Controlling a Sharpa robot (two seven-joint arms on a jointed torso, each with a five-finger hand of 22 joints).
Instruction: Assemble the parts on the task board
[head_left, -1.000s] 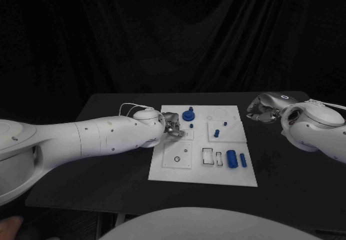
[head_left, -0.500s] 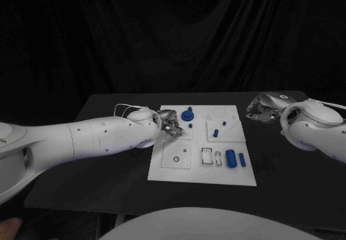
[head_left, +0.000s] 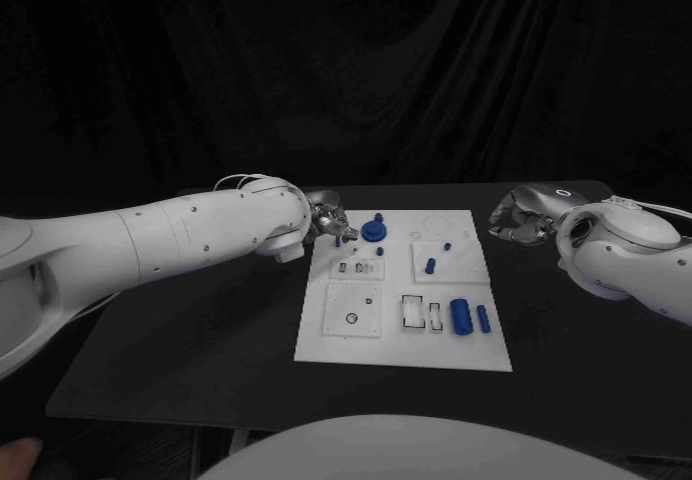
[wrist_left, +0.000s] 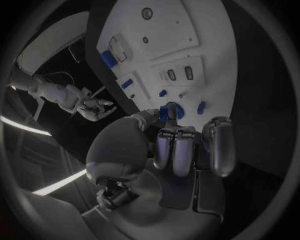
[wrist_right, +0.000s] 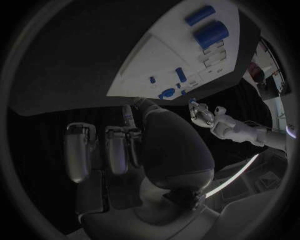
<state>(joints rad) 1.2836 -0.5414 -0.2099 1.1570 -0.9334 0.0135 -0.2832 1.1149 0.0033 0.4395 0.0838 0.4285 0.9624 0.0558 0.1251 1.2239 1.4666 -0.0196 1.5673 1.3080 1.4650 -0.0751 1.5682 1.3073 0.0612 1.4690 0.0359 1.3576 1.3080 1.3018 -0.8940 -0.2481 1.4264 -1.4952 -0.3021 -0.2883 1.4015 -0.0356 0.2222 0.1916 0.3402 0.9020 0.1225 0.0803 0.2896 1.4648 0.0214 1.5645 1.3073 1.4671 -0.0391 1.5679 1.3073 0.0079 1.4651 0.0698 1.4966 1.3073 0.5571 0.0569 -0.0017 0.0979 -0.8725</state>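
The white task board (head_left: 404, 345) lies in the middle of the table. At its far left edge my left hand (head_left: 326, 222) hovers, fingers curled, pinching a small blue peg (head_left: 338, 240) at its fingertips. A round blue knob (head_left: 375, 230) stands just right of that hand. A short peg (head_left: 379, 251), a taller peg (head_left: 431, 265) and a tiny peg (head_left: 447, 245) stand in the board. A thick blue cylinder (head_left: 462, 315) and a slim one (head_left: 483, 318) lie near the board's right side. My right hand (head_left: 516, 222) hangs off the board's far right corner, fingers curled in, holding nothing.
The black table (head_left: 216, 350) has bare room left and right of the board. Empty slots (head_left: 348, 268), a ringed hole (head_left: 353, 319) and rectangular recesses (head_left: 414, 311) show on the board. My left forearm (head_left: 159, 245) reaches in over the table's left side.
My left hand has lifted off the board's left-middle slots and moved towards the far edge, with a small blue peg now at its fingertips. The right hand has stayed put.
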